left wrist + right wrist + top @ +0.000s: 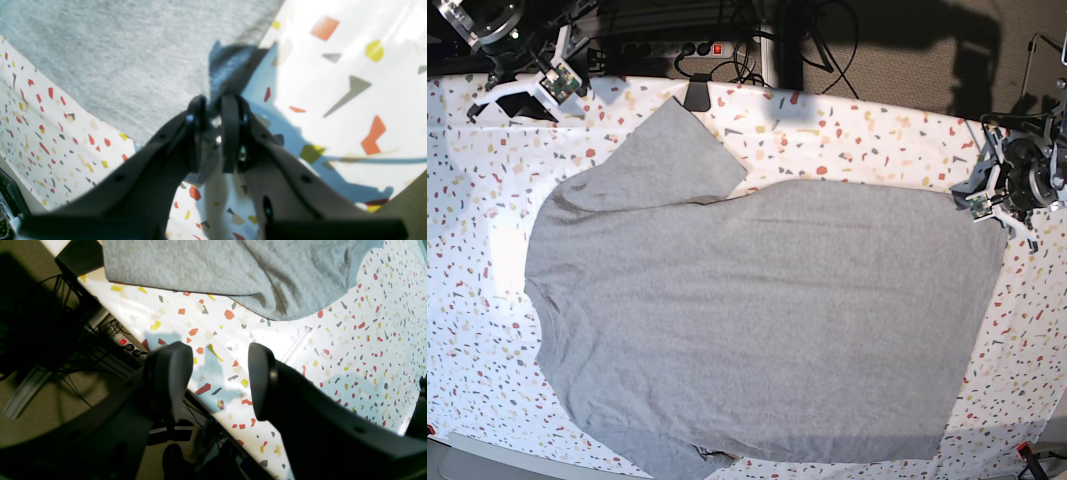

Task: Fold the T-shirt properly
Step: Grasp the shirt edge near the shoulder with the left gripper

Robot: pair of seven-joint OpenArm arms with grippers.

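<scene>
Left gripper pinching a hem corner, fold about to start.

The shirt [757, 320] lies flat, plain side up, across the table [467, 290]. At 3 o'clock the left gripper [213, 110] has its jaws narrowed on cloth; next it likely needs a lift and carry. At 11 o'clock the right gripper [220, 380] hangs wide, holding nothing.
</scene>
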